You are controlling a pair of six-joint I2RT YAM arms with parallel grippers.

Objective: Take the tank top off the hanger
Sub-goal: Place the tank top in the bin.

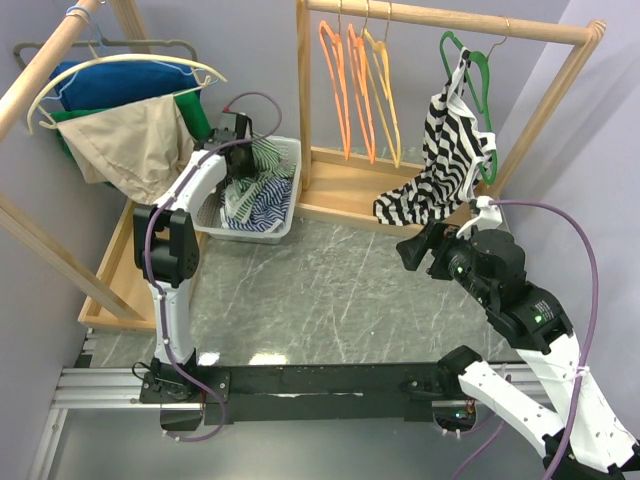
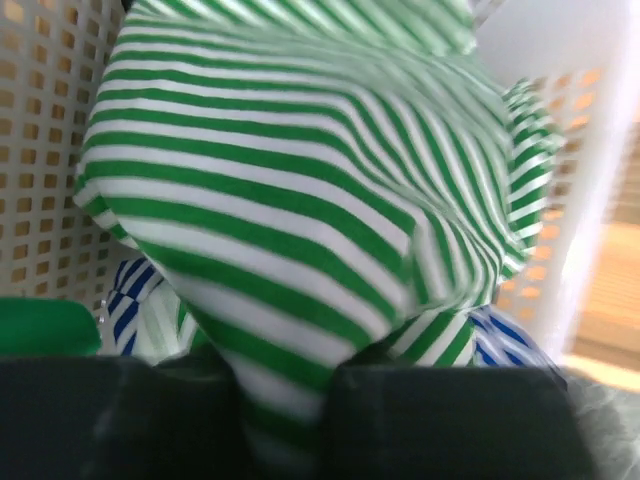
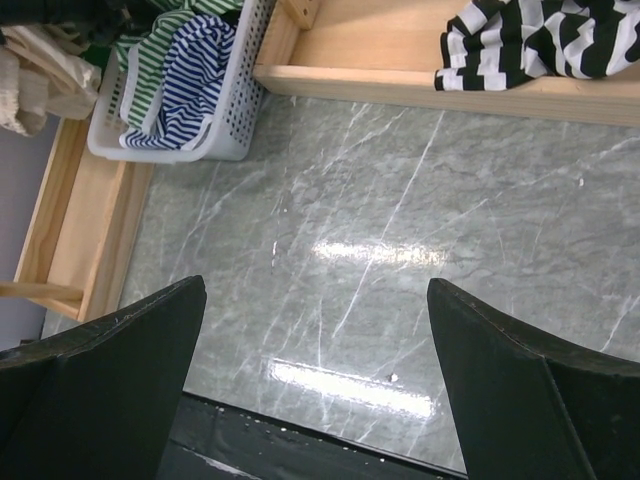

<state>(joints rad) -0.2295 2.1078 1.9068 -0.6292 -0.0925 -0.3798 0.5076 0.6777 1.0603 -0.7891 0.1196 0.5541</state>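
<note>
Green-striped cloth (image 2: 300,200) pinched in left hand (image 2: 287,405) inside basket (image 2: 40,150), right hand (image 3: 318,290) spread wide, empty

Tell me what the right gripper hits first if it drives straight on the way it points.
Most likely the wooden rack beyond the grey tabletop: the right gripper, open, angles down at it with nothing in between. The white basket and the black-and-white striped top lie off that line. Depth is hard to judge.

Blurred green-striped cloth (image 2: 300,200) fills the left wrist view, hiding most of the basket (image 2: 40,150).
</note>
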